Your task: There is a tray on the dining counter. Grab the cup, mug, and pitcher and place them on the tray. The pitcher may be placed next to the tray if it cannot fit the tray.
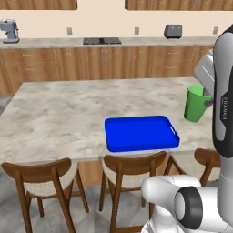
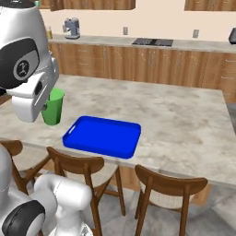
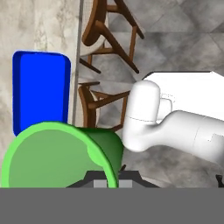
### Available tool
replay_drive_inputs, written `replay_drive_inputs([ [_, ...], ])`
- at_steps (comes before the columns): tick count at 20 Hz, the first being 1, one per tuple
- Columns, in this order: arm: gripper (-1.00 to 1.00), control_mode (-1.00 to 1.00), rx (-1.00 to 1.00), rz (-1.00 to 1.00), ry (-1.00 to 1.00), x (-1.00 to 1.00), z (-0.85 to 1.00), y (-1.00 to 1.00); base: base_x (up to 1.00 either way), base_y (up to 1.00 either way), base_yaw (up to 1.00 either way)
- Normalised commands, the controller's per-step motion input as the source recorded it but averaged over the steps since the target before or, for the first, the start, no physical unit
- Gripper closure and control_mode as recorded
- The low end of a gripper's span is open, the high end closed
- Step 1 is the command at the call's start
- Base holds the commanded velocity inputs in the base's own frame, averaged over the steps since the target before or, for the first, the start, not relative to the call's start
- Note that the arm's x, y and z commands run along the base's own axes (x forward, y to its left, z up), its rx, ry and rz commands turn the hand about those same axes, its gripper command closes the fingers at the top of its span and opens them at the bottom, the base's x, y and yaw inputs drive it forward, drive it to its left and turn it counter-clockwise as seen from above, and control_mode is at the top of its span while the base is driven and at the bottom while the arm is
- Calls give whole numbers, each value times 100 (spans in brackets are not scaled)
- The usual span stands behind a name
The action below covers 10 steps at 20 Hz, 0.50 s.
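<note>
Above the dining counter (image 1: 54,113), off to the tray's right side as the left base view has it, the green cup (image 1: 196,103) hangs tilted in the air, its rim pinched in the gripper (image 3: 107,173), whose jaws are closed tight on the cup wall. From the hand view the cup's open mouth looms large at the bottom, with the jaws clamped at its edge. Blue tray (image 1: 141,133) sits flat near the counter's front edge, nothing on it, its low rim all clear to see. Cup and tray are near each other but apart, with bare marble between them. Wide open stone stretches behind and left of the tray. Wooden chairs (image 1: 43,182) tuck in under the front edge, just below the tray. Far back, the wall counter (image 1: 104,43) carries a toaster (image 1: 173,31) and a mixer (image 1: 10,31)
</note>
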Motion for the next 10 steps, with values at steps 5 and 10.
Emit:
replay_drive_inputs([
  [5,100,100,0,0,0,0,0,0,92,22,-11],
  [10,100,100,0,0,0,0,0,0,16,1,-1],
])
